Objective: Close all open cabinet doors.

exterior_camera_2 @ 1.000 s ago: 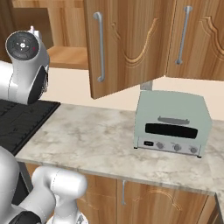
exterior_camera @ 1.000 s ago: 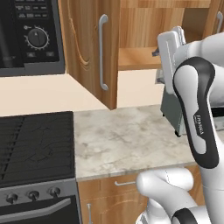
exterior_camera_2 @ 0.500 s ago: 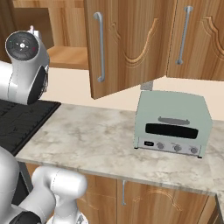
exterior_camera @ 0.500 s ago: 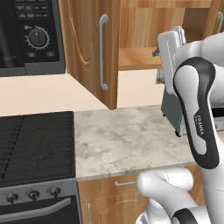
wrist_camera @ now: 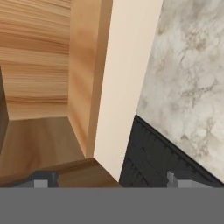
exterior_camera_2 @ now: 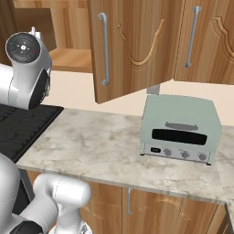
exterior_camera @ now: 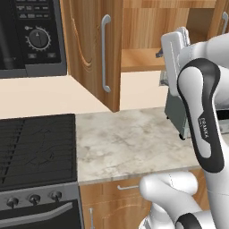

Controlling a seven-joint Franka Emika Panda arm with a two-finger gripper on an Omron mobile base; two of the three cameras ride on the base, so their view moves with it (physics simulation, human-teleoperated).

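In the left base view one cabinet door (exterior_camera: 87,49) with a long silver handle (exterior_camera: 105,53) stands swung out towards me, left of the open cabinet and its shelf (exterior_camera: 138,59). The right base view shows another cabinet door (exterior_camera_2: 137,45) swung out on the shelf's (exterior_camera_2: 68,59) right, beside a closed door (exterior_camera_2: 208,41). My hand (exterior_camera: 172,56) is raised in front of the shelf, between the two open doors. In the hand view my gripper (wrist_camera: 109,180) is open with nothing between its fingertips (wrist_camera: 41,179), looking at the cabinet's wooden inside, a beige wall strip and the counter.
A pale green toaster oven (exterior_camera_2: 180,130) stands on the marble counter (exterior_camera_2: 91,141), partly behind my arm in the left base view. A black stove (exterior_camera: 36,147) lies left of the counter, with a black microwave (exterior_camera: 27,36) above it. Lower cabinet fronts (exterior_camera_2: 151,210) run under the counter.
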